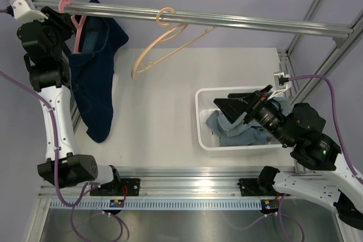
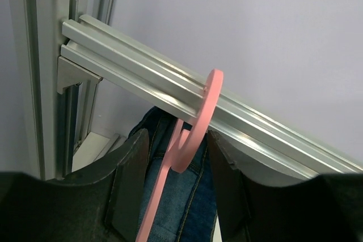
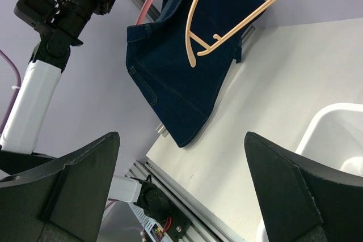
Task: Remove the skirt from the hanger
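The left gripper (image 2: pixel 177 143) is recorded up at the rail (image 2: pixel 142 66), at the far left corner of the frame. Its fingers (image 2: pixel 131 174) are set moderately apart, one on either side of the neck of the pink hanger (image 2: pixel 204 111). A gap is visible on both sides, so nothing is clamped. The finger bases are cut off by the lower edge of the wrist view. The hanger's hook is seated over the rail.

The skirt (image 1: pixel 93 77) (dark blue denim) is hung from the pink hanger and falls along the left side of the table (image 1: pixel 159 111). How the waistband is fixed to the hanger cannot be made out, as it is masked by the arm from above and by the fingers in the wrist view. Whether the hem touches the table cannot be told.

The right gripper (image 3: pixel 181 134) is held over the white bin (image 1: pixel 201 123), with its fingers spread wide and nothing between them. A light blue cloth (image 1: pixel 227 131) lies in the bin and is partly covered by that gripper. A beige hanger (image 1: pixel 164 38) is hooked on the same rail, to the right of the pink one.
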Robot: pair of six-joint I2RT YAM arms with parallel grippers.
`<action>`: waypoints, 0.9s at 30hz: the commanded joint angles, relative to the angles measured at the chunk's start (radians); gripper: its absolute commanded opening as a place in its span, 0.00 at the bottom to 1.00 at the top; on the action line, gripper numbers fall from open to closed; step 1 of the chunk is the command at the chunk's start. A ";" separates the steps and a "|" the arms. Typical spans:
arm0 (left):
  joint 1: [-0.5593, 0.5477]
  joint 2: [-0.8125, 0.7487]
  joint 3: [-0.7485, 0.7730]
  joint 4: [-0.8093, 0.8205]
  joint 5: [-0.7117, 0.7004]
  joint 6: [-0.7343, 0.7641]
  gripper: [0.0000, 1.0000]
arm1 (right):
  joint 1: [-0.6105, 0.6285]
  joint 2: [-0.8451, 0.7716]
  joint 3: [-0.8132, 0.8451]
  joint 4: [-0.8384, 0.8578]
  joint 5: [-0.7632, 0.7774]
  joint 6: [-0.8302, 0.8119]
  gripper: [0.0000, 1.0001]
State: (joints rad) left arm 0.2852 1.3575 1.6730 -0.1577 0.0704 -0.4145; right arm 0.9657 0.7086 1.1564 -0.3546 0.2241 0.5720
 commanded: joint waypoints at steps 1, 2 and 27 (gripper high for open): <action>-0.007 0.020 0.079 -0.038 -0.043 0.042 0.47 | 0.005 -0.009 0.040 0.033 0.006 -0.018 1.00; -0.011 0.025 0.089 -0.055 -0.063 0.051 0.45 | 0.005 -0.011 0.043 0.032 0.006 -0.020 0.99; -0.049 0.014 0.205 -0.129 -0.041 0.028 0.00 | 0.005 -0.017 0.045 0.025 -0.005 -0.006 0.99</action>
State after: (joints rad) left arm 0.2398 1.4322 1.8286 -0.3149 0.0120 -0.3588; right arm 0.9657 0.7006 1.1664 -0.3542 0.2230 0.5724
